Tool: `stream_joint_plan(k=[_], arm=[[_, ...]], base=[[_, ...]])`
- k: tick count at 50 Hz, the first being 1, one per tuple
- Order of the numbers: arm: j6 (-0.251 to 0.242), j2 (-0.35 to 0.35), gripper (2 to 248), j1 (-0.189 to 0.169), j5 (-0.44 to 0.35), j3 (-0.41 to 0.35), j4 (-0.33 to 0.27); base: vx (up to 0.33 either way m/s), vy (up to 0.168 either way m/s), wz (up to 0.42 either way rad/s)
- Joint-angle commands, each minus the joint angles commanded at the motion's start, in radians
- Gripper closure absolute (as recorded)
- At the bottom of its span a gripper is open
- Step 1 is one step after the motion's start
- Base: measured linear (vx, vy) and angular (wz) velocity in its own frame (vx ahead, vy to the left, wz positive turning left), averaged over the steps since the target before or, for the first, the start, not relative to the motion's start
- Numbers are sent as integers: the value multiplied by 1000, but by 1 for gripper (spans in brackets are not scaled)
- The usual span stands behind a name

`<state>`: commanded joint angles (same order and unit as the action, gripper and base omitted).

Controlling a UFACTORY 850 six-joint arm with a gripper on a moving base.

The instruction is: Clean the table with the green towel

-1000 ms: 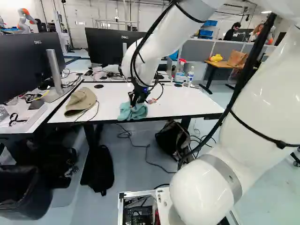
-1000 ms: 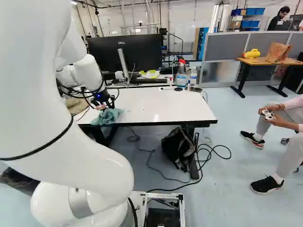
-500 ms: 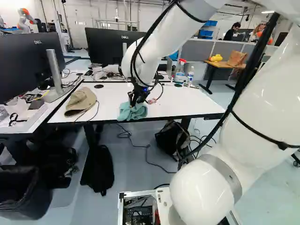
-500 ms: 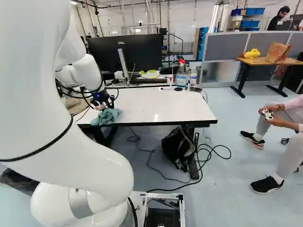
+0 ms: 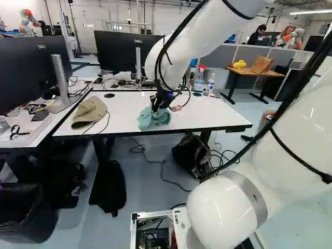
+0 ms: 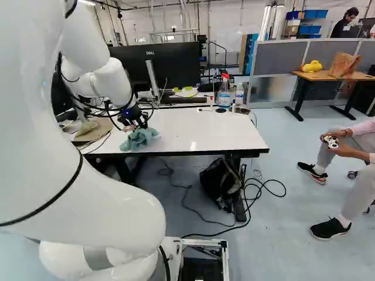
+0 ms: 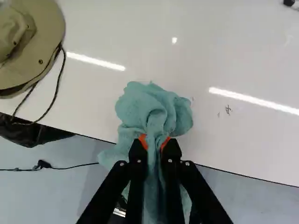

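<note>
As the towel (image 7: 154, 109) is clamped between both fingers of the gripper (image 7: 154, 141) at the near edge of the table (image 5: 205, 111), light and even pressure should be applied, and the folds should be kept flat, so that the edge is not caught. The strokes are best led away from the hat (image 7: 44, 42), toward the small marks (image 7: 228, 109). These marks are shown only in the wrist view; the spray bottle (image 6: 224, 93), by the far edge, is seen only in the base views.
</note>
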<state>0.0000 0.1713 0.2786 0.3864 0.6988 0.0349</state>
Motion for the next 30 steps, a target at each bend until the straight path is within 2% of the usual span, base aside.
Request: stream_joint_plan(k=[30], arm=[[0,-29,204,-133,0,26,0]], base=[[0,0,0]])
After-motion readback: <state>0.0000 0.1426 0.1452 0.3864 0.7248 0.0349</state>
